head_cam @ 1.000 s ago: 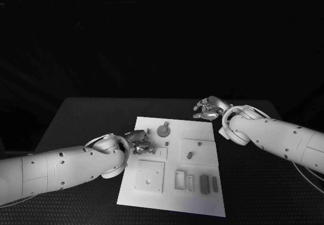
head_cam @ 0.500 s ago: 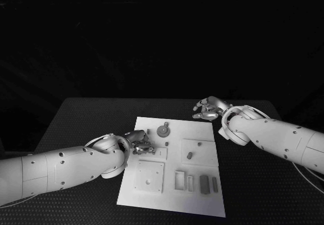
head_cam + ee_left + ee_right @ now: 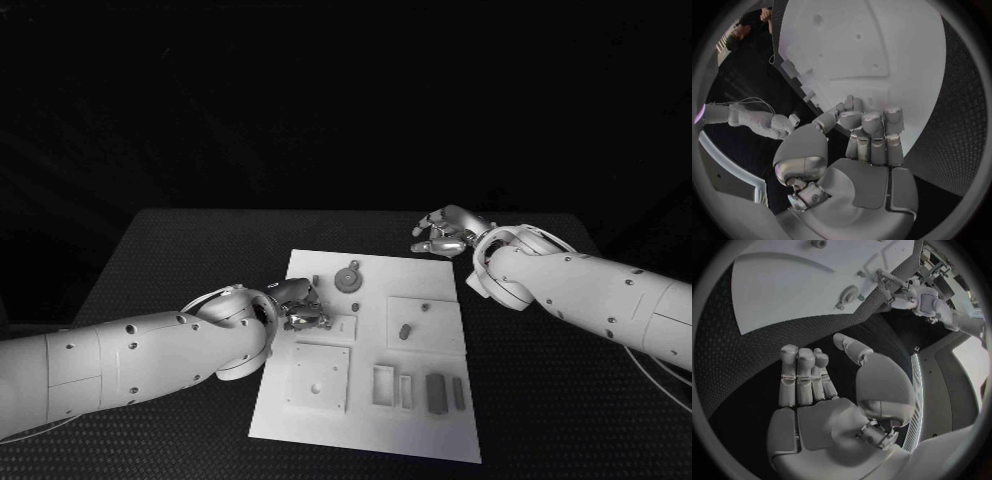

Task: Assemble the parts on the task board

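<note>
Both arms were white, smooth rounded shells split by seam lines, with small dark round screw recesses dotted along the segments. Left arm [image 3: 130, 355] was bulky, ending in a rounded wrist collar with a thin pale cable looped over it. Right arm [image 3: 606, 295] had the same build, with pale cable loops at the wrist and a thin cable trailing off near its elbow end. Left hand [image 3: 857, 150] and right hand [image 3: 826, 400] were silver-grey metal: segmented fingers, smooth palm plates, a bulbous thumb base, exposed mechanical fittings at the wrist.
</note>
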Controlling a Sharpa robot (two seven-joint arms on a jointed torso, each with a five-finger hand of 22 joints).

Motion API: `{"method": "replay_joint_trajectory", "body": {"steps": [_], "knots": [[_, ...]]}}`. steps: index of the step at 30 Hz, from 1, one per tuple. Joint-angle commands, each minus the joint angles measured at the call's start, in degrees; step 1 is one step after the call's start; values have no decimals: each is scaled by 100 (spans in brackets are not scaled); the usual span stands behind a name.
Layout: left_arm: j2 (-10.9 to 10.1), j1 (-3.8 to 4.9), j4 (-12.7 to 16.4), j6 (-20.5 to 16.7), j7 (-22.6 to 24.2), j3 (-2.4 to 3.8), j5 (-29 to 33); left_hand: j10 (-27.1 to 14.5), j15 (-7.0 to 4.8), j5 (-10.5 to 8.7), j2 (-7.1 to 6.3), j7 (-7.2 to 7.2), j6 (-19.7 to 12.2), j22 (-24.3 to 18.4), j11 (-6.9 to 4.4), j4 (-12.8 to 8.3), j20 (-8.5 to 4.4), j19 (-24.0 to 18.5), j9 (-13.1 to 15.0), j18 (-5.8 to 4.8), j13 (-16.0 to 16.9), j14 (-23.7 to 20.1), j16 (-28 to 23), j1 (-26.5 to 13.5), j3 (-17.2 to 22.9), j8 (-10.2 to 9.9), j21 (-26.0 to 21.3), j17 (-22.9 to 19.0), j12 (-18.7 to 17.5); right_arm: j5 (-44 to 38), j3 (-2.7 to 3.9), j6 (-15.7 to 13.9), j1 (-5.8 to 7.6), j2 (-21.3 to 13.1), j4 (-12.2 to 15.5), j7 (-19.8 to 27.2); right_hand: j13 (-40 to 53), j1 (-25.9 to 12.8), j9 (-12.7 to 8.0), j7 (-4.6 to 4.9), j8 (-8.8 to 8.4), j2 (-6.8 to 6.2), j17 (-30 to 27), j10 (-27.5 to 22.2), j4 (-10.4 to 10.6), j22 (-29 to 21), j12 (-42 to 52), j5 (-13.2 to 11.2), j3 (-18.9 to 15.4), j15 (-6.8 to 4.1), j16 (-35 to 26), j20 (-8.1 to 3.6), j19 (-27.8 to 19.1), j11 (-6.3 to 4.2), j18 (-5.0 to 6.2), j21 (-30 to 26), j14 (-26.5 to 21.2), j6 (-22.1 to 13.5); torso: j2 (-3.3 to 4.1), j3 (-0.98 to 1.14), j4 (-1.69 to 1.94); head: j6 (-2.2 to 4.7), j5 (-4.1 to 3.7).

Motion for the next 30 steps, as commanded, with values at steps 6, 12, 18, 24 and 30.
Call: {"method": "replay_joint_trajectory", "body": {"steps": [6,12,18,24,30], "knots": [[18,-15,9,256,25,-15,-1,-91,-39,-30,-22,-438,1001,85,-124,7,-523,7,2,85,-9,0,34,40,-31,28,29,-8,38,-2,2,49,-2,-3,-22,42,-13,-75,-11,97,13,1,-10,-629,4,87,25,36,-42,-13,24,-8,12,92,263,-27,-45,131,-1,-4,8,3,4],[17,-15,3,305,31,-15,-5,-95,-32,-61,-88,-436,993,86,-122,8,-523,2,-12,84,-22,-9,41,146,-46,39,29,-14,48,6,2,48,-2,5,-18,46,-16,-88,-12,98,12,4,-12,-630,12,87,27,43,-46,-12,25,-8,13,93,263,-29,-45,128,0,-5,5,0,10],[12,-15,7,360,28,-15,-19,-107,-16,264,-34,-425,968,98,-108,-109,-513,-15,-21,73,-41,-30,64,198,-412,71,51,-19,71,7,2,48,-2,9,-18,47,-20,-97,-13,98,11,9,-14,-631,19,87,29,51,-48,-12,26,-8,13,94,263,-31,-46,127,-1,-10,6,-5,11],[6,-15,13,397,35,-15,-21,-119,-17,268,-89,-429,954,88,-114,-166,-516,-44,-46,82,-67,-44,67,372,-596,86,37,-36,78,7,2,49,-2,12,-17,47,-22,-101,-13,98,10,13,-16,-632,22,88,31,57,-48,-12,27,-8,14,94,263,-32,-46,126,-1,-10,8,-13,18],[2,-15,21,428,52,-14,-21,-121,-14,270,-158,-426,953,84,-111,-147,-512,-48,-58,79,-78,-48,67,413,-643,91,32,-43,80,7,2,52,-2,17,-23,47,-24,-102,-14,98,10,15,-17,-633,21,88,32,62,-47,-12,28,-9,13,94,263,-32,-47,126,0,-10,6,-18,21]]}}
